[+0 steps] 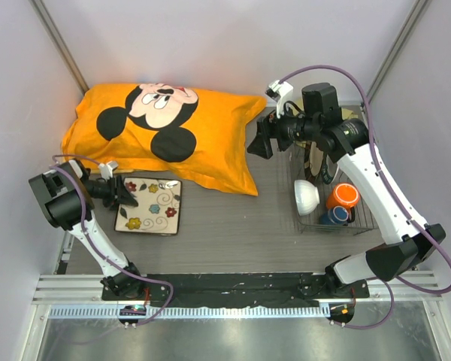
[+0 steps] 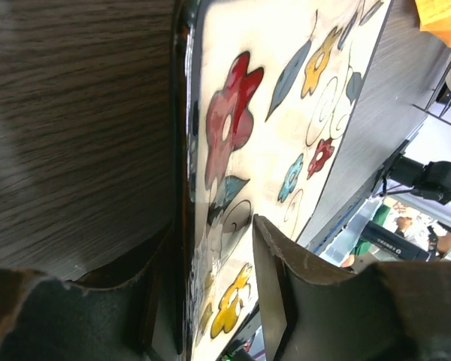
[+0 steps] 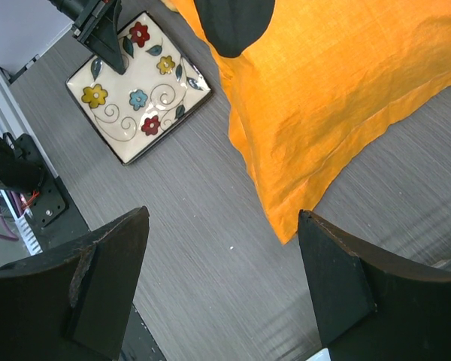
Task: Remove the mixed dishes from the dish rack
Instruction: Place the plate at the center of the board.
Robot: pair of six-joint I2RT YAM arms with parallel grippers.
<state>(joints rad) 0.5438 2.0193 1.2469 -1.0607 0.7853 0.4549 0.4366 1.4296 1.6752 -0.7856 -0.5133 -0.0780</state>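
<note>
The square cream floral plate (image 1: 150, 205) is laid flat near the surface's left edge, straddled by the left hand (image 1: 130, 195); grip cannot be told. The right hand (image 1: 255, 144) is spread empty.

Looked bright and diffuse, lit from overhead in top view. Threw soft shadow along the pillow (image 1: 173, 135) at its 6 o'clock edge, glare off the metal sheet (image 1: 233, 335) at 6. Blurred and darkened the left gripper (image 2: 216, 226) fingers (image 2: 308, 301) at 6 in left wrist, blew out at 4. Held the table (image 3: 210, 226) sharp in right wrist.
</note>
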